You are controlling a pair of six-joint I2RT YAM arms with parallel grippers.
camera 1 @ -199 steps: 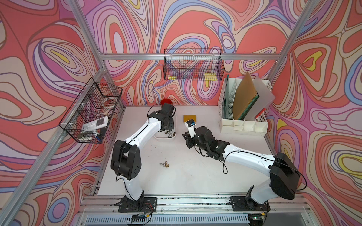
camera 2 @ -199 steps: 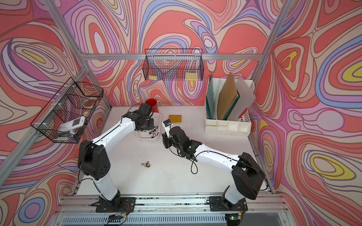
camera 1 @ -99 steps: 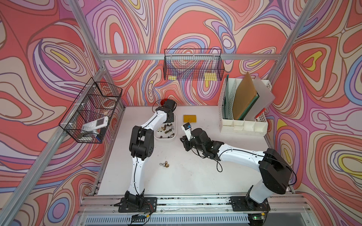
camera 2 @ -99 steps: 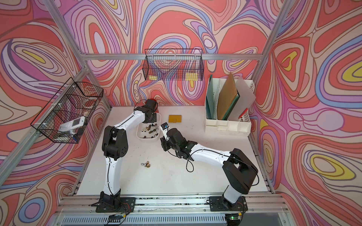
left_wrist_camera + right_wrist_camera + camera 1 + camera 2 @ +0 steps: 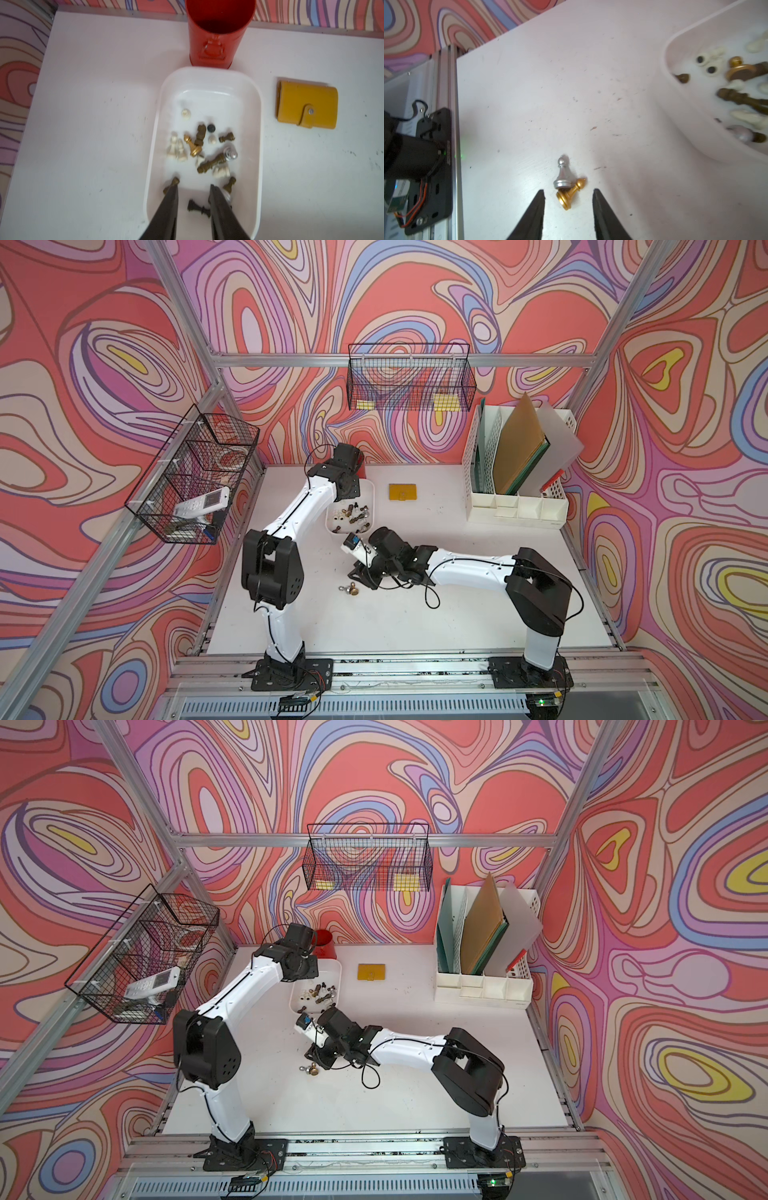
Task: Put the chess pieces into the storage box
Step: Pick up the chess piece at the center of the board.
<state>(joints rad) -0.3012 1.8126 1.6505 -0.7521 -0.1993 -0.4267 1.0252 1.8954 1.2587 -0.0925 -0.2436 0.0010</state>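
The storage box (image 5: pixel 368 497) (image 5: pixel 333 972) (image 5: pixel 207 97) is a shallow white tray at the back of the table. Several chess pieces (image 5: pixel 353 514) (image 5: pixel 207 149) lie in it, in black, cream, brown, gold and silver. My left gripper (image 5: pixel 193 185) hangs open over the box's near end and holds nothing. A black piece (image 5: pixel 197 206) lies on the floor of the box below its fingers. On the table, toward the front, a silver pawn (image 5: pixel 563 174) (image 5: pixel 343 588) lies against a toppled gold pawn (image 5: pixel 570 194) (image 5: pixel 353 589). My right gripper (image 5: pixel 568 190) (image 5: pixel 360 574) is open, its tips still above the table, short of the pawns.
A red cup (image 5: pixel 218 31) (image 5: pixel 323 942) stands right behind the box. A yellow wallet (image 5: pixel 306 104) (image 5: pixel 403 492) lies to its right. A white file rack (image 5: pixel 515 497) with folders fills the back right. Wire baskets (image 5: pixel 195 477) (image 5: pixel 409 377) hang on the walls.
My right gripper has moved from beside the box toward the front, down toward the two pawns, and has opened. The left arm shifted its elbow while its gripper stayed over the box.
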